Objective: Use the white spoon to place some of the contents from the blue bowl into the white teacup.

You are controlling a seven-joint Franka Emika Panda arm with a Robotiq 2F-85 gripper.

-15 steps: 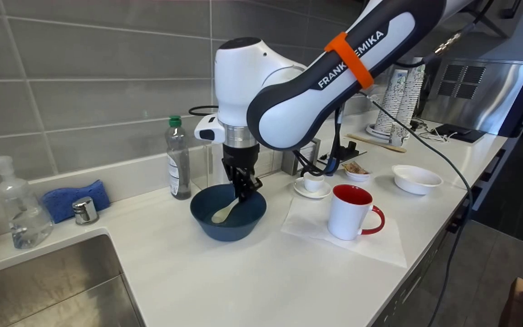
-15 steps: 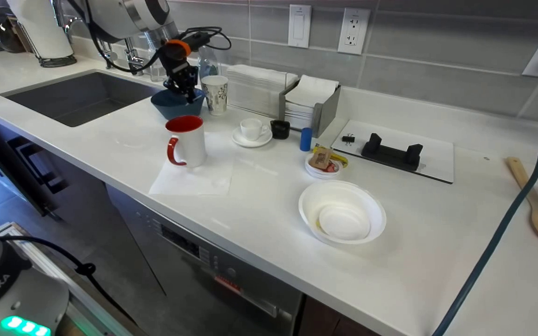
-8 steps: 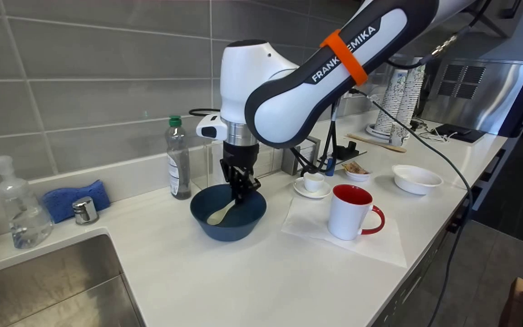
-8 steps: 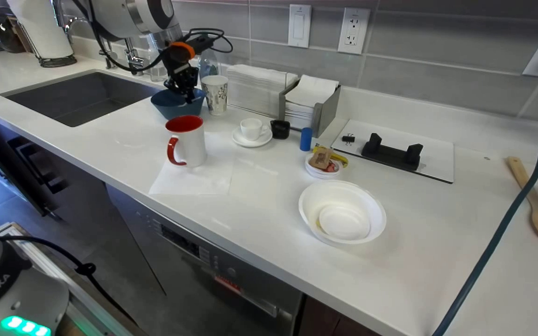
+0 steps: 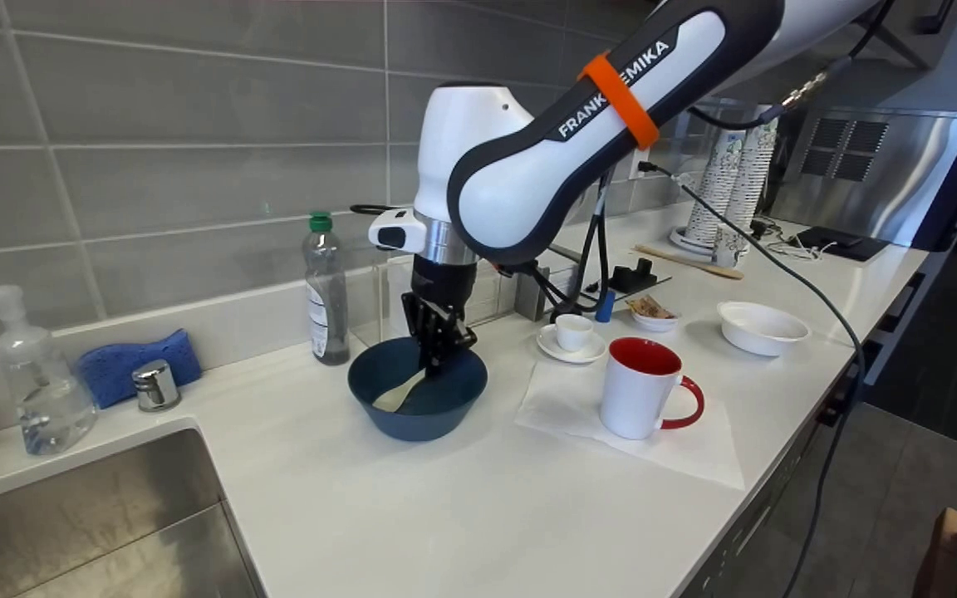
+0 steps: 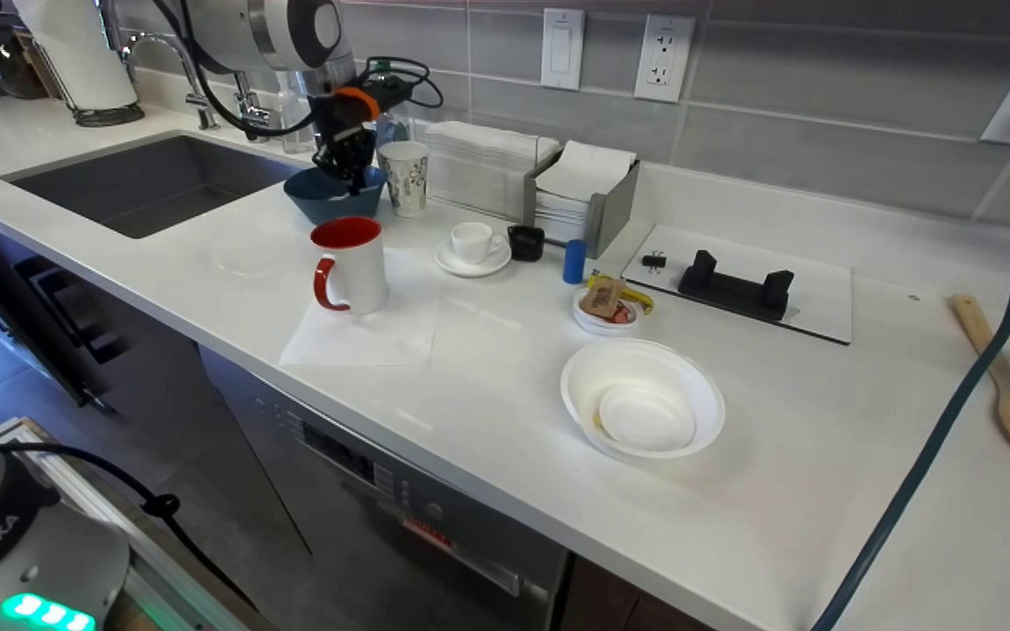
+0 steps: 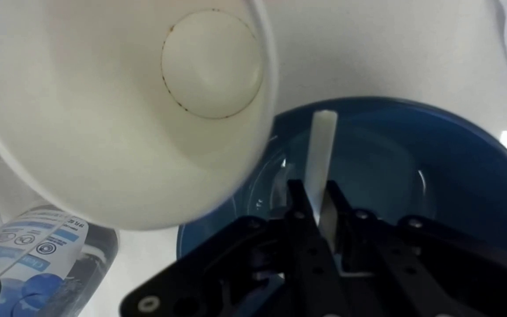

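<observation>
Wrist view: white spoon (image 7: 321,143) tight in the tool (image 7: 314,187), blue bowl (image 7: 469,176) beneath both.

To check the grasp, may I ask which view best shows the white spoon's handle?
The wrist view: the white spoon's handle shows plainly beyond the gripper. In both exterior views the gripper hides part of it.

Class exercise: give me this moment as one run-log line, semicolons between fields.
gripper: closed on spoon; spoon: head inside blue bowl; teacup: upright on saucer, apart from bowl; teacup contents: unclear
</observation>
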